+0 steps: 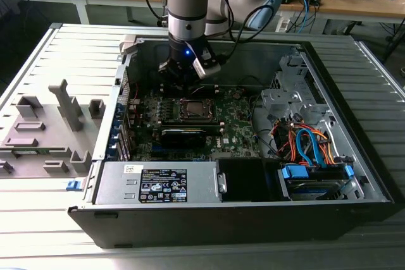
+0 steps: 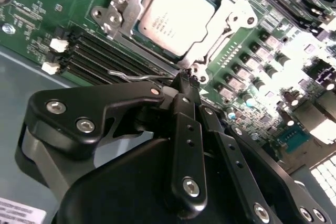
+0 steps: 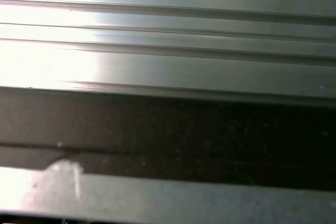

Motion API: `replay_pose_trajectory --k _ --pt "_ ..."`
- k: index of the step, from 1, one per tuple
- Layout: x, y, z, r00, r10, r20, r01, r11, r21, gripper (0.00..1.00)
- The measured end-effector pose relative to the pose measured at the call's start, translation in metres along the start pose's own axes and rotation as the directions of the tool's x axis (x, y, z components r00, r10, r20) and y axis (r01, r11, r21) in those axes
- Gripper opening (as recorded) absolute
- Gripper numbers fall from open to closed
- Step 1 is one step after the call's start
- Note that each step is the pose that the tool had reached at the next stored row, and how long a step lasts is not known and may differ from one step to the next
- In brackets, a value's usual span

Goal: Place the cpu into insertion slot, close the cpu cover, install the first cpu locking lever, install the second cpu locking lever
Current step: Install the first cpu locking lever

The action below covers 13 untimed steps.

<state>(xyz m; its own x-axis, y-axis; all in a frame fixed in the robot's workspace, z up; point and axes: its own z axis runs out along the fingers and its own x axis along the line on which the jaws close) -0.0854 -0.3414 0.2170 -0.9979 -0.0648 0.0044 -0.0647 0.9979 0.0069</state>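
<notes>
The cpu (image 2: 176, 14), a pale silvery square, lies flat in the insertion slot (image 1: 193, 109) on the green circuit board (image 1: 237, 124). The cpu cover (image 2: 231, 17) is down around it, and the chip's top shows through the cover's window. A thin wire locking lever (image 2: 134, 74) runs along the socket's edge and ends at my fingertips. My gripper (image 2: 185, 80) is shut, its black fingers pressed together with the tip against that lever at the socket's corner. In the exterior view the gripper (image 1: 183, 83) hangs inside the open case, just beyond the socket's far side.
Black memory slots (image 2: 105, 56) lie right beside the lever. A grey power supply box (image 1: 158, 184) fills the case's near side. A drive cage with orange and blue cables (image 1: 310, 147) sits at the exterior view's right. A grey fixture (image 1: 44, 131) stands outside on the left.
</notes>
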Motion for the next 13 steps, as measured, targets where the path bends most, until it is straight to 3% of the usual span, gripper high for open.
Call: replay_pose_trajectory --k 3,8,13 --pt "-0.0056 0.0002 0.0003 1.0000 -0.001 -0.0001 0.001 1.0000 0.0006 0.11" --pt "-0.0075 0.0018 0.0012 0.9995 -0.030 -0.0003 0.030 0.9995 0.0009 0.11" --pt "-0.0122 0.0045 0.0045 0.9994 -0.034 -0.0006 0.034 0.9994 0.0039 0.11"
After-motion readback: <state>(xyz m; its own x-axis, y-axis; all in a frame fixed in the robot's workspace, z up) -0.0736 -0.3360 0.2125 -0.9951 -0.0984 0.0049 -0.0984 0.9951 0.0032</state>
